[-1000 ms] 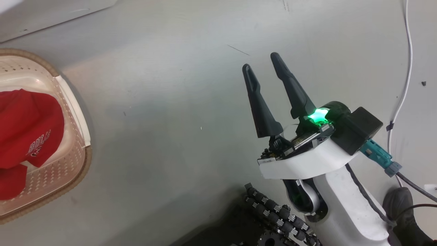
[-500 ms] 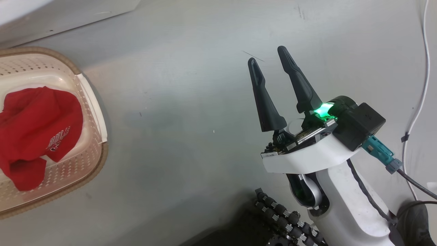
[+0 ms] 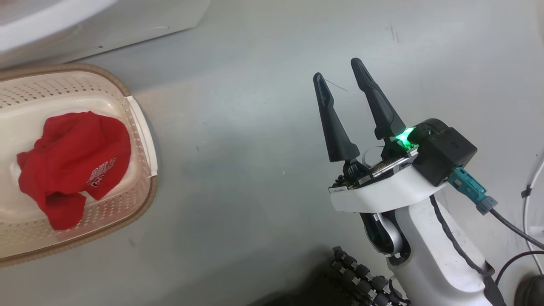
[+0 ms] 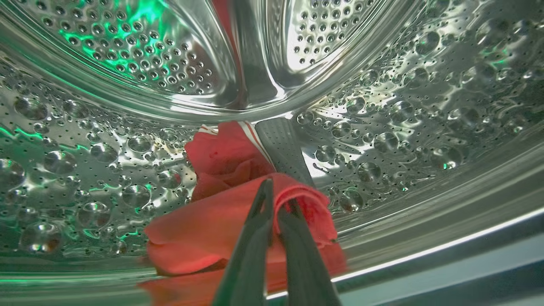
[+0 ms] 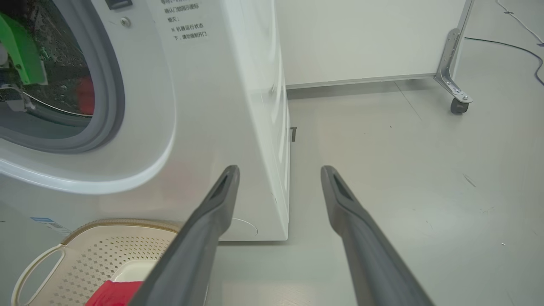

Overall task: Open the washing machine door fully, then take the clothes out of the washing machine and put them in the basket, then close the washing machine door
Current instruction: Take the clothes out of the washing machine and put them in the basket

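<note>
Status: red jersey [image 3: 72, 161] already in basket [image 3: 142, 127]. L fingers [image 4: 278, 197] clamped shut on 2nd red garment [image 4: 212, 229] inside washing machine drum [image 4: 127, 63]. R fingers [image 3: 338, 70] spread wide, empty, over floor. Remaining: pull garment out, drop in basket, close door.

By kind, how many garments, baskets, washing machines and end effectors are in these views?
Red garments: 2 (basket garment, drum garment)
Basket: 1
Washing machine: 1
End effectors: 2 (left end effector, right end effector)
Total: 6
</note>
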`<state>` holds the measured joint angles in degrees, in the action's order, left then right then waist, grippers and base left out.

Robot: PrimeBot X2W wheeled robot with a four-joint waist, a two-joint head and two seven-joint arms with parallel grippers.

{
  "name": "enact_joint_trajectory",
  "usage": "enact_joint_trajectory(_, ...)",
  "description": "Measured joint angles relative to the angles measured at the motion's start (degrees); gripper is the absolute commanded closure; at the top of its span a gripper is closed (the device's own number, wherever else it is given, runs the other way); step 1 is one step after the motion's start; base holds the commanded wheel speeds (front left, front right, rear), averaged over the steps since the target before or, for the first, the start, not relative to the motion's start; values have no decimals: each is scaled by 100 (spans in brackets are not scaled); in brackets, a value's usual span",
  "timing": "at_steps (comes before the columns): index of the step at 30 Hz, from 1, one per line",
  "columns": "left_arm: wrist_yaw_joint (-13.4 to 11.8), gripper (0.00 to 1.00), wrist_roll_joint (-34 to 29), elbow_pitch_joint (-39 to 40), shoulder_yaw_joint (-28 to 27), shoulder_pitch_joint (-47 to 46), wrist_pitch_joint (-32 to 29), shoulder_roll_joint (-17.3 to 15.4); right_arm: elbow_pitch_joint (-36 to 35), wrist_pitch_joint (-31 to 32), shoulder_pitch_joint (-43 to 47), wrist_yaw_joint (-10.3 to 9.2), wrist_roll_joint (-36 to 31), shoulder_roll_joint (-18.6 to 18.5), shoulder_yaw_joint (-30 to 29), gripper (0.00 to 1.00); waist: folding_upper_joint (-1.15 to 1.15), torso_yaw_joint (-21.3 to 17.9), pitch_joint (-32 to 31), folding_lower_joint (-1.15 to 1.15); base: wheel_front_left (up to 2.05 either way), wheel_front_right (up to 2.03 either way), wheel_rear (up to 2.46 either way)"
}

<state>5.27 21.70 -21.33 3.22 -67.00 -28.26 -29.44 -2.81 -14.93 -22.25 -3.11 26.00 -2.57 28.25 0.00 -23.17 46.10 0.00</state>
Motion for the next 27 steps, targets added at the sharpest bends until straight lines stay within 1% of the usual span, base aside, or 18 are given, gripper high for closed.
enact_joint_trajectory(10, -42, 100, 105, 162, -140, 806, 1167, 388, 223, 0, 24, 11, -235, -5, -80, 0, 0, 249, -410, 0, 0, 0, 0)
enact_joint_trajectory(12, -42, 100, 168, 187, -162, 974, 1403, 503, 283, 1, 52, 53, -285, -9, -91, 0, 0, 300, -511, 0, 0, 0, 0)
enact_joint_trajectory(17, -49, 100, 183, 287, -249, 1446, 1984, 694, 402, 0, 132, 68, -443, -11, -121, 0, 0, 427, -790, 0, 0, 0, 0)
enact_joint_trajectory(21, -103, 100, 182, 360, -314, 1836, 2407, 791, 508, 1, 266, 68, -494, -15, -180, 0, 0, 524, -1038, 0, 0, 0, 0)
enact_joint_trajectory(27, -274, 100, 141, 476, -358, 2579, 2971, 1005, 621, 1, 459, 68, -589, -20, -310, 0, 0, 663, -1436, 0, 0, 0, 0)
